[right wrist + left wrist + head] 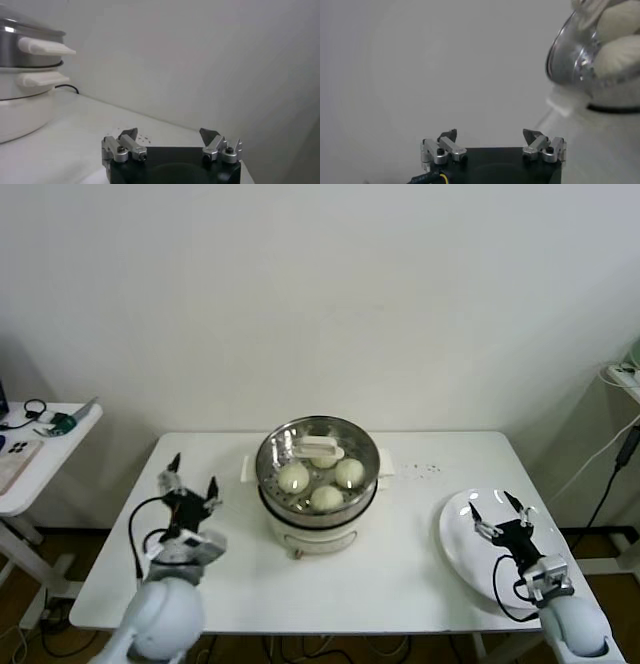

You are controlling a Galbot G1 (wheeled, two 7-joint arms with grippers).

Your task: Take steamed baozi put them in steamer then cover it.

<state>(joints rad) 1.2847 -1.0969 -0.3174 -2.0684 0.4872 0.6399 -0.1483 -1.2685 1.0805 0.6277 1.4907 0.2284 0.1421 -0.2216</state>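
Task looks done afaict: steamer (318, 484) sits mid-desk w/ the baozi (293, 476) inside, three clearly visible, a 4th partly hidden under the white bar handle of the cover (318, 450), which is seated on the steamer rim. Left gripper (190, 496) hovers over the desk (400, 564), fingers (447, 136) spread wide, nothing between them; steamer lies fwd and toward robot's right of those fingers, near but apart. Right gripper (501, 511) over the white plate (455, 534), fingers (128, 133) also wide and empty; steamer is fwd and toward robot's left of them, well apart. Left arm is the nearer one if any touch-up is needed. Cover handle long axis runs roughly left-right across the steamer, so a pinch from either side would want the fingers turned to straddle the bar. Plate has no buns left on it. My read: nothing left to pick, right arm about still, left arm still moving. Only risk I'd flag: cover maybe not fully centred, can't tell from here.
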